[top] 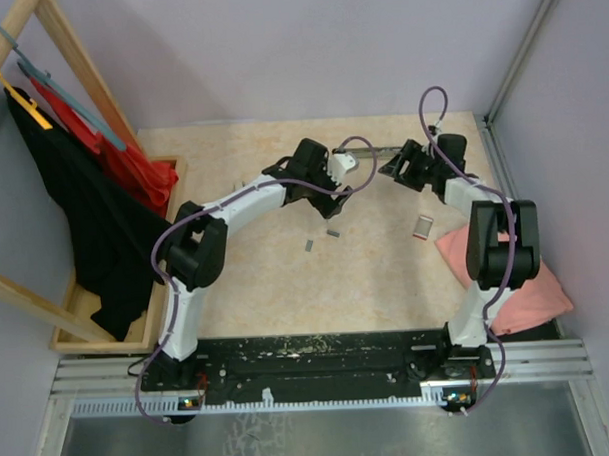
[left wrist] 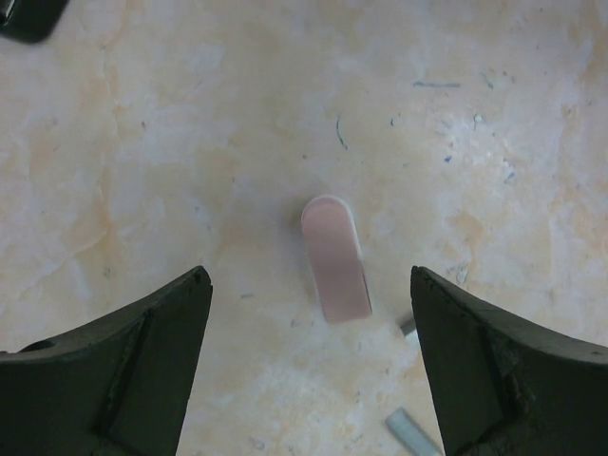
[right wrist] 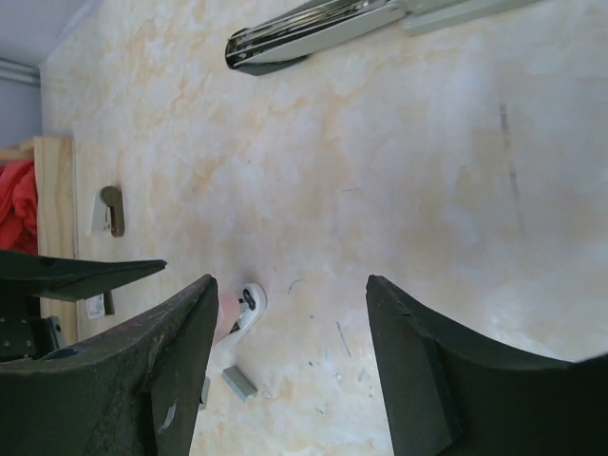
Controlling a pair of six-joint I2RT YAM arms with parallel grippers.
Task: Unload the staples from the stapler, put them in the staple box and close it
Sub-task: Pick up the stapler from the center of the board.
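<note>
Two short grey strips of staples (top: pixel 334 231) lie loose on the counter (top: pixel 267 299), near each other but apart, beyond my left arm's elbow. My left end effector (left wrist: pixel 309 282) is released: its fingers are spread wide, and the pink mini stapler (left wrist: pixel 334 258) lies flat on the counter between them, with neither finger touching it. In the left wrist view, two grey strips lie just beside the stapler's near end; I cannot tell whether they are the same two.

My right end effector (right wrist: pixel 290 285) is likewise released and grasps nothing. It hovers over bare counter, with a long chrome bar (right wrist: pixel 313 33) beyond it.

Containers:
- A small red-and-white box (top: pixel 423 227) sits on the counter near a pink cloth (top: pixel 511 281). Its contents cannot be determined.
- A wooden crate (top: pixel 98 345) stands at the left edge. A black garment (top: pixel 95 235) and a red garment (top: pixel 148 178) hang into it.
</note>
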